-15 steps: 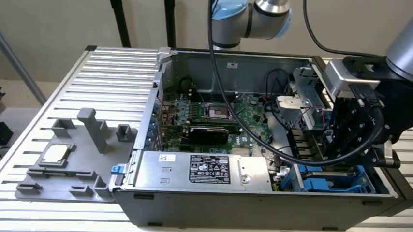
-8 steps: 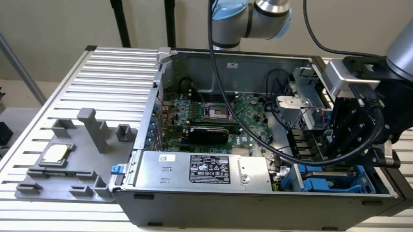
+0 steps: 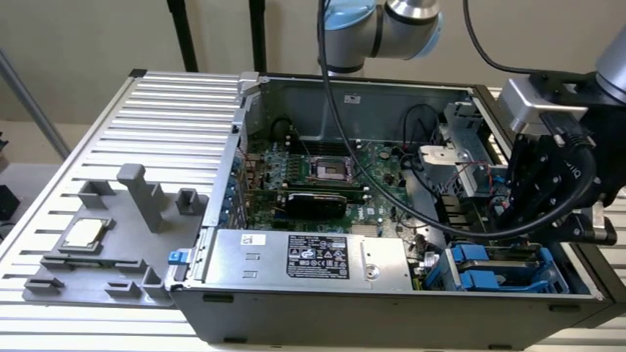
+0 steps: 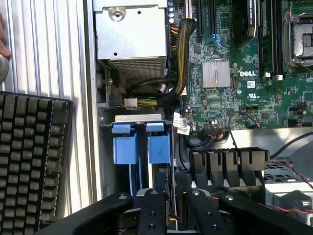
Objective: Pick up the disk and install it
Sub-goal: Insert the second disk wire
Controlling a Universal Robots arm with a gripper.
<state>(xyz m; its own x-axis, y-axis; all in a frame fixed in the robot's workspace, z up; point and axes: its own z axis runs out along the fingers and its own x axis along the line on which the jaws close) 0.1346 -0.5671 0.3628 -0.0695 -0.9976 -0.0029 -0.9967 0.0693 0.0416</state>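
The disk (image 4: 159,147) stands on edge in the drive bay at the case's front corner, on the exterior view's right. Its bright blue carrier end faces the power supply, and its thin body runs back below my fingers (image 4: 152,210). My gripper (image 4: 170,196) is part open above that rear edge. In the exterior view the gripper (image 3: 518,233) hangs low over the bay, just behind the disk's blue handle (image 3: 470,253). A second blue carrier (image 4: 124,144) sits in the slot beside it, nearer the case's front wall.
A grey power supply (image 3: 313,257) with a black label lies next to the bay. Beyond it are the motherboard (image 3: 323,172) and loose cables (image 4: 178,63). A small silver CPU chip (image 3: 83,233) rests on a grey fixture on the ribbed table. A black keyboard (image 4: 29,156) lies outside the case.
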